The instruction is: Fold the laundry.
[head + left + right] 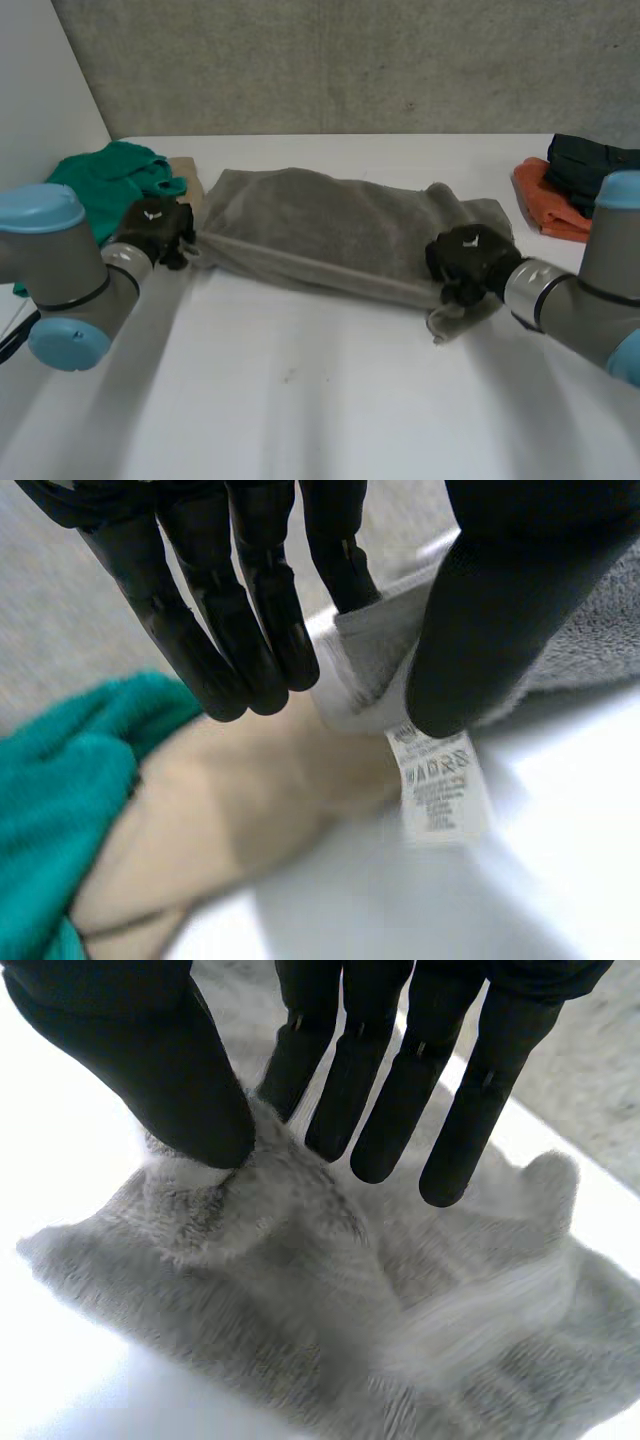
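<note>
A grey towel (330,225) lies across the middle of the white table (320,400), folded lengthwise into a long band. My left hand (152,228) is at its left end corner. In the left wrist view that hand (500,610) pinches the corner of the towel (380,660) between thumb and a finger, and a white label (435,785) hangs below the thumb. My right hand (468,258) is at the towel's right end, near the front edge. There the thumb of that hand (390,1070) presses a raised ridge of towel (300,1290) against the straight fingers.
A green cloth (110,180) and a beige cloth (190,175) lie just behind my left hand, also close under it as green cloth (60,780) and beige cloth (230,810). An orange cloth (545,205) with a dark garment (585,165) on it lies at the back right.
</note>
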You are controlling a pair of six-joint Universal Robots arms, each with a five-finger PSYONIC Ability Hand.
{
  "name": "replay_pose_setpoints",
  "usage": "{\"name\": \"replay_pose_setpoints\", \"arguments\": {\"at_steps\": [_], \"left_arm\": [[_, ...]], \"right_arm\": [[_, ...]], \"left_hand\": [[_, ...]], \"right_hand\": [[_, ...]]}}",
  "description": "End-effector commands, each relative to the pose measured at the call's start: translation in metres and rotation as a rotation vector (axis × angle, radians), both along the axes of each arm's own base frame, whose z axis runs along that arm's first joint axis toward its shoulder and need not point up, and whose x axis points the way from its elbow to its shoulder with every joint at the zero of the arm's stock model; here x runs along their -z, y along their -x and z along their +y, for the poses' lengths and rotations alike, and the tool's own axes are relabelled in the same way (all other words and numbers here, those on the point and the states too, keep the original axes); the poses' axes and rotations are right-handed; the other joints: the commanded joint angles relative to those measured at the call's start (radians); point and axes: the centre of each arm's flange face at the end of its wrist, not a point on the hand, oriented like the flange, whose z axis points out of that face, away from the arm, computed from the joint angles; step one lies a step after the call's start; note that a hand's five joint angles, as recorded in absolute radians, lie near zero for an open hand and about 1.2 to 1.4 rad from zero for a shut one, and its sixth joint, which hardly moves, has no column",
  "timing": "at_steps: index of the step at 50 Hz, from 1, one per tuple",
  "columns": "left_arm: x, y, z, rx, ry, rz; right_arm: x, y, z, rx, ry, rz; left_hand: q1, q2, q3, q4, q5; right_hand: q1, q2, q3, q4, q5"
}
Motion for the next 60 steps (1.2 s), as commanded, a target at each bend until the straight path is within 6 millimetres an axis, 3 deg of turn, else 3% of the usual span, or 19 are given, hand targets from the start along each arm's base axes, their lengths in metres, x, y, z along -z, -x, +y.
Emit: {"name": "replay_pose_setpoints", "arguments": {"at_steps": [1, 6, 12, 22, 30, 34, 37, 47, 56, 60], "left_arm": [[-0.014, 0.005, 0.008, 0.004, 0.013, -0.076], [-0.028, 0.004, 0.013, -0.049, 0.054, -0.116], [-0.025, 0.013, 0.025, -0.033, 0.044, -0.14], [-0.006, 0.016, 0.018, -0.032, 0.026, -0.17], [-0.018, 0.013, 0.005, -0.078, 0.072, -0.149], [-0.026, 0.013, 0.007, -0.088, 0.088, -0.126], [-0.03, 0.014, 0.01, -0.093, 0.091, -0.111], [-0.029, 0.011, 0.012, -0.115, 0.041, -0.077], [-0.029, 0.006, 0.006, -0.129, 0.032, -0.052], [-0.029, 0.006, 0.005, -0.136, 0.029, -0.045]], "right_arm": [[0.006, -0.001, -0.001, 0.06, 0.013, 0.047], [-0.016, 0.008, 0.001, 0.213, 0.03, 0.016], [-0.027, 0.016, 0.019, 0.325, -0.018, -0.044], [-0.019, 0.022, 0.051, 0.451, -0.183, -0.127], [-0.011, 0.025, 0.057, 0.508, -0.249, -0.147], [-0.007, 0.017, 0.063, 0.493, -0.245, -0.149], [0.0, 0.007, 0.064, 0.469, -0.217, -0.139], [0.019, -0.01, 0.059, 0.432, -0.12, -0.072], [0.032, -0.016, 0.05, 0.417, -0.062, -0.043], [0.035, -0.016, 0.042, 0.417, -0.027, -0.051]], "left_hand": [[-0.205, -0.201, -0.211, -0.209, -0.211], [-0.437, -0.433, -0.443, -0.441, -0.443], [-0.502, -0.497, -0.508, -0.506, -0.508], [-0.502, -0.498, -0.508, -0.506, -0.508], [-0.282, -0.278, -0.288, -0.286, -0.288], [-0.03, -0.025, -0.036, -0.034, -0.036], [0.0, 0.005, -0.006, -0.004, -0.006], [-0.428, -0.424, -0.434, -0.432, -0.434], [-0.449, -0.445, -0.455, -0.453, -0.455], [-0.443, -0.439, -0.449, -0.447, -0.449]], "right_hand": [[-0.311, -0.317, -0.338, -0.344, -0.337], [-0.525, -0.531, -0.553, -0.558, -0.552], [-0.611, -0.617, -0.638, -0.644, -0.637], [-0.687, -0.693, -0.714, -0.72, -0.714], [-0.684, -0.69, -0.712, -0.717, -0.711], [-0.655, -0.661, -0.682, -0.688, -0.682], [-0.605, -0.611, -0.632, -0.638, -0.632], [-0.438, -0.444, -0.465, -0.471, -0.464], [-0.262, -0.268, -0.289, -0.295, -0.288], [-0.045, -0.051, -0.072, -0.078, -0.072]]}}
